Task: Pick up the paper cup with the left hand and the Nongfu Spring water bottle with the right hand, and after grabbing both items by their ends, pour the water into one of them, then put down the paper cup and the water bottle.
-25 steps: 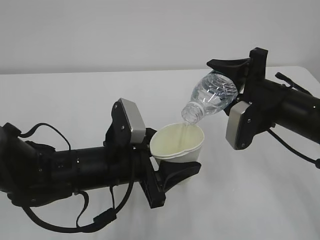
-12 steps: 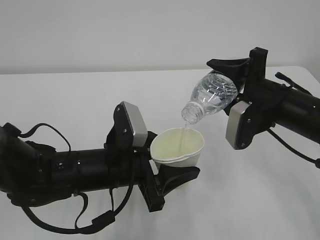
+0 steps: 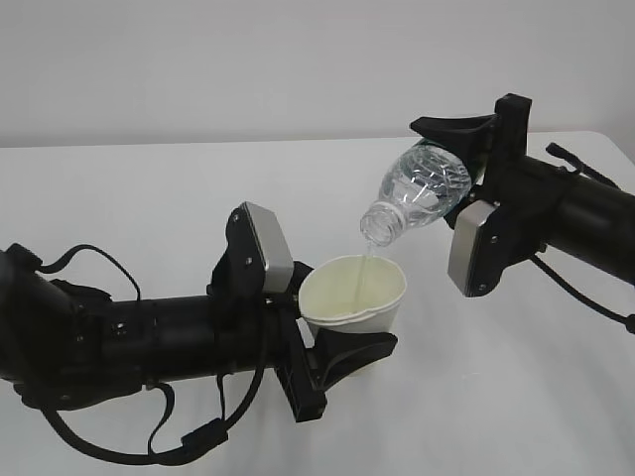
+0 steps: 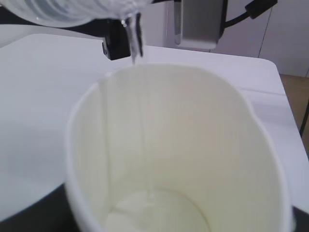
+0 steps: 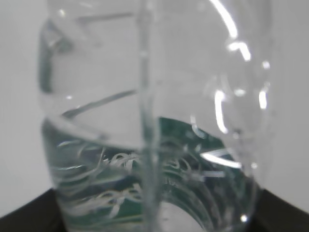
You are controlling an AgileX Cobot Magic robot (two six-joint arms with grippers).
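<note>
From the exterior view you've got the left end effector [image 3: 332,347] clamped around the lower part of the paper cup [image 3: 353,292], holding it up off the white surface [image 3: 149,198] with its mouth tipped a bit toward the camera. Just above and to the right of it, the right end effector [image 3: 474,159] grips the base end of the Nongfu Spring water bottle [image 3: 419,193], neck angled down-left, right over the cup's far rim. A thin stream of water [image 3: 365,260] runs from the neck into the cup.

Left wrist view: you're looking straight into the cup [image 4: 178,154], cream inside, the stream [image 4: 136,38] dropping in from the bottle [image 4: 72,9] overhead, a little pooled at the bottom.

Right wrist view: the bottle [image 5: 154,116] fills the frame right in front of the end effector, green label showing through, water partway up.
</note>
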